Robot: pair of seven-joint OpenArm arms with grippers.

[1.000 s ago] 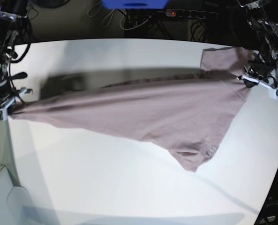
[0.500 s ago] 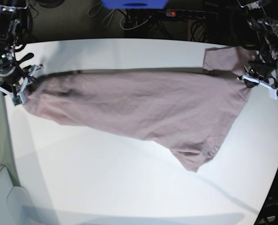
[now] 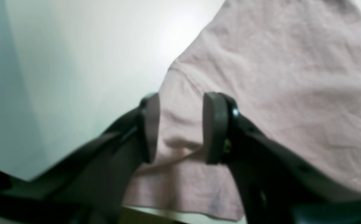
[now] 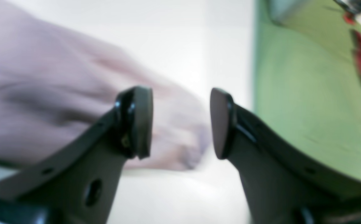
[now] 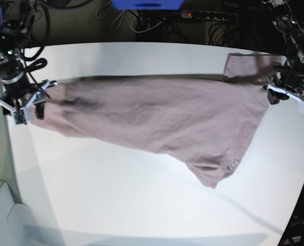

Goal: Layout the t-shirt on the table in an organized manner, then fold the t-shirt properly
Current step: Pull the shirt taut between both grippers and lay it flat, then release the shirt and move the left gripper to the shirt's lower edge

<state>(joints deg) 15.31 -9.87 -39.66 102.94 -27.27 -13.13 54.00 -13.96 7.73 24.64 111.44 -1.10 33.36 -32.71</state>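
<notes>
The mauve t-shirt (image 5: 162, 115) lies stretched across the white table (image 5: 141, 205), wrinkled, with one sleeve (image 5: 244, 65) at the back right and a corner hanging toward the front (image 5: 213, 177). In the base view my right gripper (image 5: 23, 105) hovers at the shirt's left end, off the cloth. Its wrist view shows the jaws of the right gripper (image 4: 180, 123) apart above the blurred shirt edge (image 4: 43, 93). My left gripper (image 5: 287, 97) stands at the shirt's right end. Seen from its wrist, the left gripper (image 3: 180, 127) is open over the fabric (image 3: 292, 77), with nothing pinched.
A power strip (image 5: 193, 14) with a red light, cables and a blue object (image 5: 146, 4) lie behind the table's far edge. Green floor (image 4: 307, 109) shows beyond the table's left edge. The table's curved rim (image 5: 300, 169) runs close to the left gripper.
The right gripper opened, let go of the shirt's left end and moved back and up. That end dropped flat on the table. The left gripper opened at the right end.
</notes>
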